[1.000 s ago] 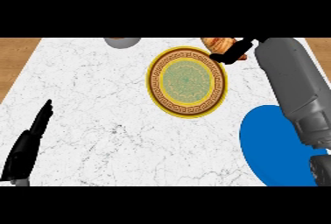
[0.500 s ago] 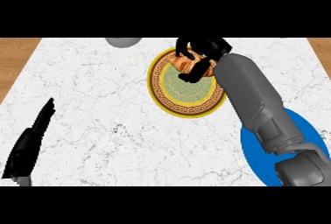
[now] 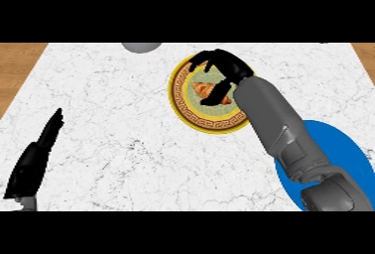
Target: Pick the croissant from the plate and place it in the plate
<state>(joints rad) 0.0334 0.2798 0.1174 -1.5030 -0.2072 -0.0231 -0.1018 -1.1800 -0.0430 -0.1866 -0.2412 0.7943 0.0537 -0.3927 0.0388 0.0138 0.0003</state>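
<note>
The croissant lies on the yellow plate with a patterned rim, in its upper middle. My right hand arches over it from the right. Its fingers are spread above the croissant with green plate showing between them and the pastry, and the thumb crosses the croissant's right part. The blue plate lies at the right, partly hidden by my right forearm. My left hand rests open at the lower left, fingers pointing up.
A grey round object sits at the counter's far edge, left of the yellow plate. Wooden floor shows beyond the counter's left side. White marble counter stretches between my two arms.
My right hand carried the croissant from beyond the yellow plate's far right rim down onto that plate. The fingers have spread away from it. The left hand has not moved.
</note>
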